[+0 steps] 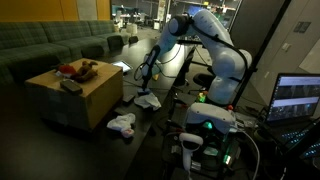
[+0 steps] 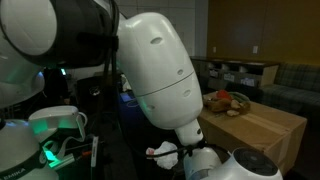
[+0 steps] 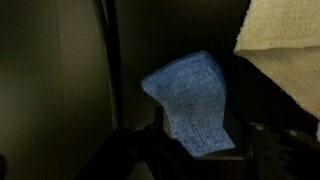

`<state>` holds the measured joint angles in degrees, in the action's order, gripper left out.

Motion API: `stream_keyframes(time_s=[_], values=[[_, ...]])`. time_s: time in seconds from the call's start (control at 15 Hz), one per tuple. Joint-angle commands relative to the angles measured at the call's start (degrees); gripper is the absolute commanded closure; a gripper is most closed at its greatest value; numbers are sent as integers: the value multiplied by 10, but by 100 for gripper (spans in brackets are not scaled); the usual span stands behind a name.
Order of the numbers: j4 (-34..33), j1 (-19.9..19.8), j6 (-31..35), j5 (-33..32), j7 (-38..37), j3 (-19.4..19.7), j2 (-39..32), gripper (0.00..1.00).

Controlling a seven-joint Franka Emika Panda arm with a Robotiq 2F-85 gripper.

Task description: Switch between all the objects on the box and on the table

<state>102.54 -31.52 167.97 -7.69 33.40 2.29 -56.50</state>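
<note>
The tan box (image 1: 85, 95) carries a red soft thing (image 1: 67, 69), a brown thing (image 1: 88, 68) and a black block (image 1: 71, 86); an exterior view shows the box (image 2: 265, 125) from its other side. Two white rags (image 1: 122, 124) (image 1: 147, 101) lie on the dark table (image 1: 150, 125). My gripper (image 1: 146, 78) hangs low beside the farther rag. In the wrist view a small blue piece (image 3: 195, 100) lies on the dark surface next to a white rag (image 3: 285, 45). The gripper (image 3: 200, 155) is open, with its dark fingers standing either side of the blue piece's near end.
A green sofa (image 1: 50, 45) runs behind the box. The robot's base with a green light (image 1: 205, 125) and a lit laptop screen (image 1: 298, 97) stand near the table. In an exterior view the white arm (image 2: 155, 70) hides most of the scene.
</note>
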Motion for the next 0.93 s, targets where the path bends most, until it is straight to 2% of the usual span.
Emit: stream_keyframes(time_s=[0.0,0.07,0.27,0.6,0.87], values=[[80,-23,-5,-18,14,-20,69,3],[104,-23,4,-18,11,-21,86,0],[176,-31,6,-18,16,-39,137,0],[259,-25,12,-8,11,-68,174,0],[273,39,59,-17,-39,-31,141,0]])
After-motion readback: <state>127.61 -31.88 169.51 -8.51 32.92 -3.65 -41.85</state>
